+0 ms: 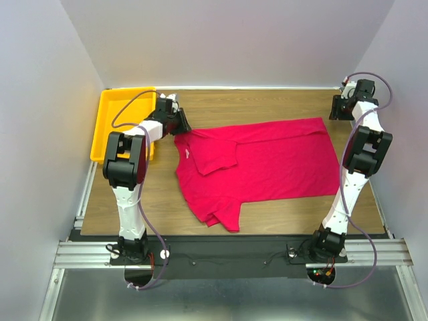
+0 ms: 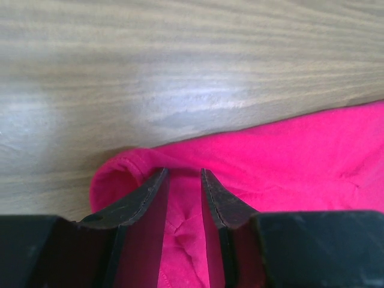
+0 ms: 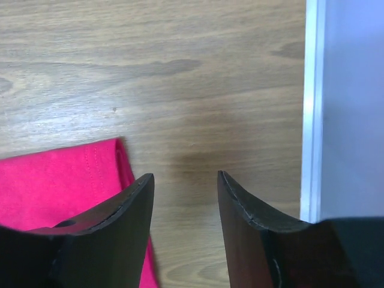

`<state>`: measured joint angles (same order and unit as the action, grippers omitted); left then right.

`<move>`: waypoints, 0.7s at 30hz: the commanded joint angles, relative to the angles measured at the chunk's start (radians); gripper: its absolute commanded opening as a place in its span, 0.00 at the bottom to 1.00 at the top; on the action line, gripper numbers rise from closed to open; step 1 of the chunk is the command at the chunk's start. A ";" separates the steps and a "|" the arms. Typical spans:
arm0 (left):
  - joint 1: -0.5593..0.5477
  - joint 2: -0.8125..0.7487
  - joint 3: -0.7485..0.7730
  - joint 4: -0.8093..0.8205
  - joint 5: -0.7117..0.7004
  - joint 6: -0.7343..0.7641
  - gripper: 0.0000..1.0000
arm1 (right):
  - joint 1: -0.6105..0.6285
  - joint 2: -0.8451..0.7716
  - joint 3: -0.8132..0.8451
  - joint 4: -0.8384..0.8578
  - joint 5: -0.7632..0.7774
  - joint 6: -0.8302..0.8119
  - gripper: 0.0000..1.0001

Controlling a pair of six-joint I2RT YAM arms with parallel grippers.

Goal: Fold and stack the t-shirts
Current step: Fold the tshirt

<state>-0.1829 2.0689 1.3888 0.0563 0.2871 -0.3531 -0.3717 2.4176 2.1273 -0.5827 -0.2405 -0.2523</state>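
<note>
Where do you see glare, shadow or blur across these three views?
Left wrist: a pale glare patch on the table, t-shirt edge slightly soft. Right wrist: a dim shadow on the wood ahead of the jaws, which look blurred. Top external: even light, sharp.

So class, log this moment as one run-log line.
left gripper: part open, just above t-shirt edge | right gripper: open, beside t-shirt corner | t-shirt: spread, one sleeve folded in
</note>
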 commanded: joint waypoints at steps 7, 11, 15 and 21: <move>-0.013 -0.254 0.035 0.062 -0.038 0.120 0.43 | 0.008 -0.342 -0.277 0.058 -0.149 -0.189 0.59; -0.015 -0.512 -0.115 0.147 -0.098 0.189 0.44 | 0.008 -0.584 -0.568 0.057 -0.295 -0.373 0.67; -0.013 -0.774 -0.357 0.224 -0.163 0.185 0.98 | 0.008 -0.852 -0.890 0.003 -0.393 -0.634 0.83; 0.033 -1.065 -0.652 0.084 -0.031 0.086 0.96 | 0.007 -1.164 -1.176 -0.204 -0.329 -0.853 0.88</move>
<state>-0.1715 1.0451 0.8467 0.2382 0.1680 -0.2264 -0.3668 1.3193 1.0512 -0.6506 -0.5739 -0.9161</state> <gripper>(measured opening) 0.970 0.874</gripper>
